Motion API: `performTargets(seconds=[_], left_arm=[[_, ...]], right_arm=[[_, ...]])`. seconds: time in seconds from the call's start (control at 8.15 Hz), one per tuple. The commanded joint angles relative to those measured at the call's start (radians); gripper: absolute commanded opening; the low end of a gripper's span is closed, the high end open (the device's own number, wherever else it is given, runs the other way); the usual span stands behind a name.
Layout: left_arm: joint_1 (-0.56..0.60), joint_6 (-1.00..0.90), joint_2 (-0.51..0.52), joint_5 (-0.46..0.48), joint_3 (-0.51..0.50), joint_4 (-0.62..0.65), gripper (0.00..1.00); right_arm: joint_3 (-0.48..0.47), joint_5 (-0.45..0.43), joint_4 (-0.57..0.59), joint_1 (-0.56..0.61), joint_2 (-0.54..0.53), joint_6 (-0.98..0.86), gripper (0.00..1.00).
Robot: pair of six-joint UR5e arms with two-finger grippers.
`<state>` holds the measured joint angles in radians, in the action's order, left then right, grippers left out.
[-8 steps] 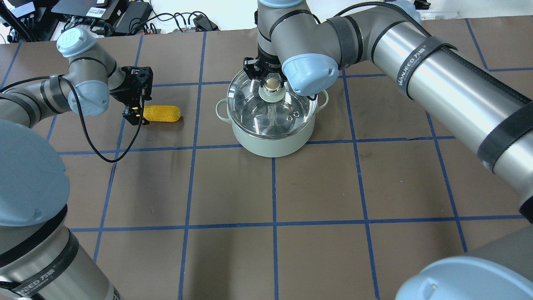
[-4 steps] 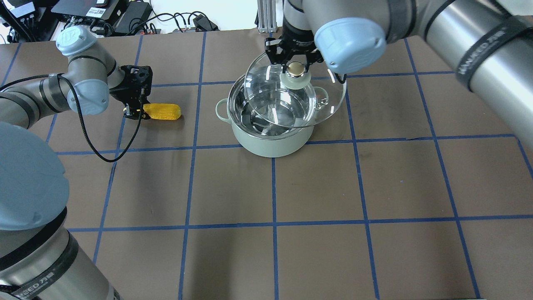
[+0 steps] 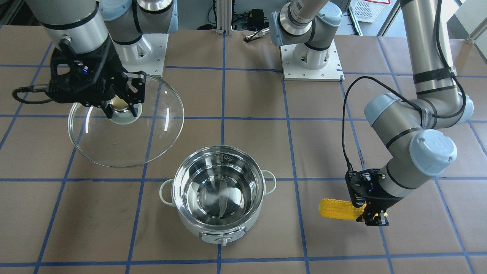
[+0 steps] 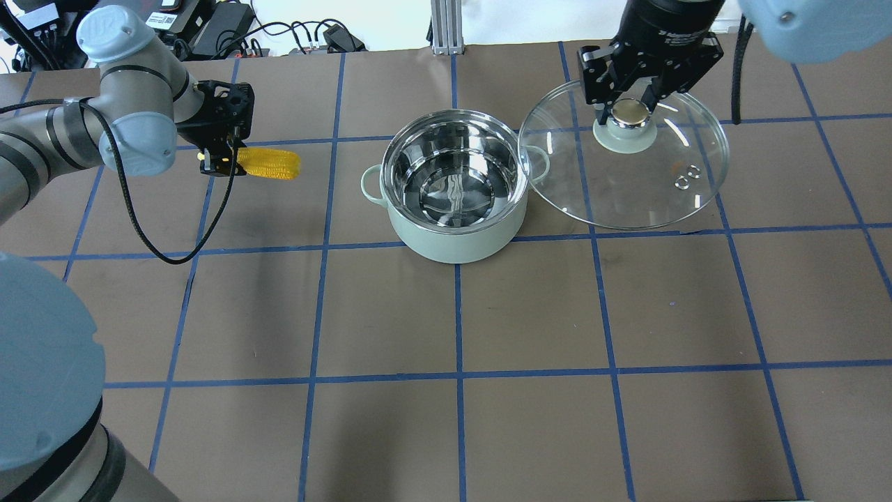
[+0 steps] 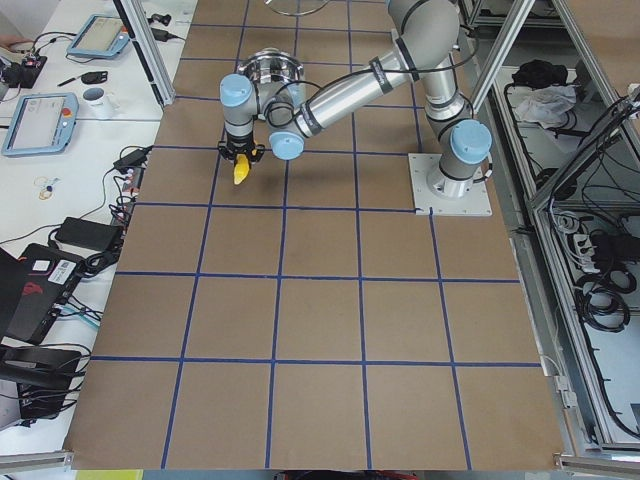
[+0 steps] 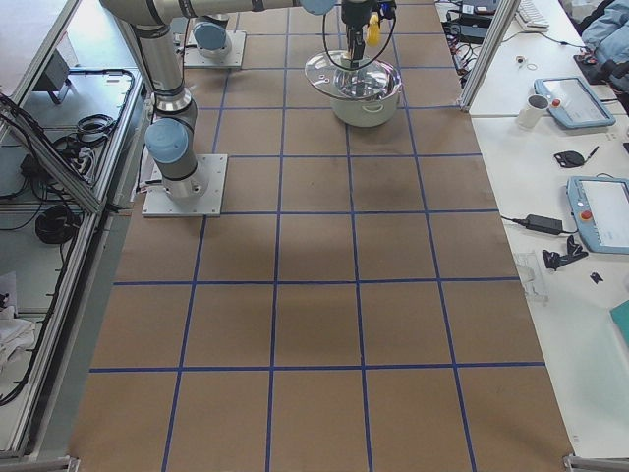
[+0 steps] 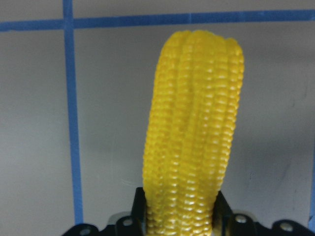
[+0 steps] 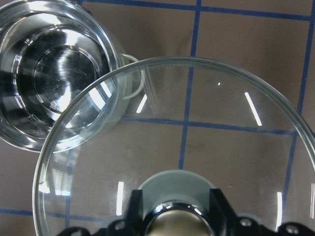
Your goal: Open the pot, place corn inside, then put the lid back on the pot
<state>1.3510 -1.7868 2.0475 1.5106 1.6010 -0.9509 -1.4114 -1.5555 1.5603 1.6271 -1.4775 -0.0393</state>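
The pot (image 4: 456, 244) stands open near the table's middle, its steel inside bare; it also shows in the front view (image 3: 243, 224). My right gripper (image 4: 631, 111) is shut on the knob of the clear glass lid (image 4: 627, 188) and holds it in the air to the right of the pot, clear of the rim (image 3: 125, 144). In the right wrist view the lid (image 8: 197, 128) overlaps the pot (image 8: 24, 140). My left gripper (image 4: 226, 164) is shut on one end of the yellow corn (image 4: 272, 162) (image 3: 336, 209), held level just above the table, left of the pot (image 7: 194, 128).
Brown table with a blue tape grid (image 4: 456, 314). Cables and power bricks (image 4: 209, 28) lie beyond the far edge. The two arm bases (image 3: 310, 57) are bolted at the robot's side of the table.
My right gripper lifted the lid off the pot and carried it to the right. My left gripper closed on the corn and raised it slightly off the table.
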Motion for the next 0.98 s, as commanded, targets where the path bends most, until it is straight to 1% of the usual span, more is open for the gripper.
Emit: performTargets(seconds=[0.0, 0.12, 0.25, 0.49, 0.61, 0.74, 0.86], left_arm=[[0.045, 0.012, -0.142, -0.031, -0.003, -0.071, 0.00], [0.075, 0.023, -0.179, -0.058, -0.004, -0.097, 0.00], [0.135, 0.049, -0.210, -0.056, -0.006, -0.124, 0.00], [0.229, 0.168, -0.225, -0.069, -0.006, -0.121, 0.00], [0.276, 0.269, -0.225, -0.131, -0.007, -0.111, 0.00], [0.322, 0.373, -0.213, -0.171, -0.007, -0.070, 0.00], [0.353, 0.427, -0.201, -0.174, -0.006, -0.013, 0.00]], right_arm=[[-0.017, -0.003, -0.046, -0.047, -0.040, -0.079, 0.11], [-0.018, -0.001, -0.045, -0.047, -0.041, -0.079, 0.11], [-0.018, -0.001, -0.043, -0.047, -0.041, -0.079, 0.11], [-0.018, 0.000, -0.043, -0.047, -0.043, -0.079, 0.11], [-0.020, 0.000, -0.043, -0.047, -0.046, -0.079, 0.11], [-0.020, 0.000, -0.043, -0.047, -0.047, -0.079, 0.11], [-0.020, 0.000, -0.045, -0.047, -0.047, -0.079, 0.11]])
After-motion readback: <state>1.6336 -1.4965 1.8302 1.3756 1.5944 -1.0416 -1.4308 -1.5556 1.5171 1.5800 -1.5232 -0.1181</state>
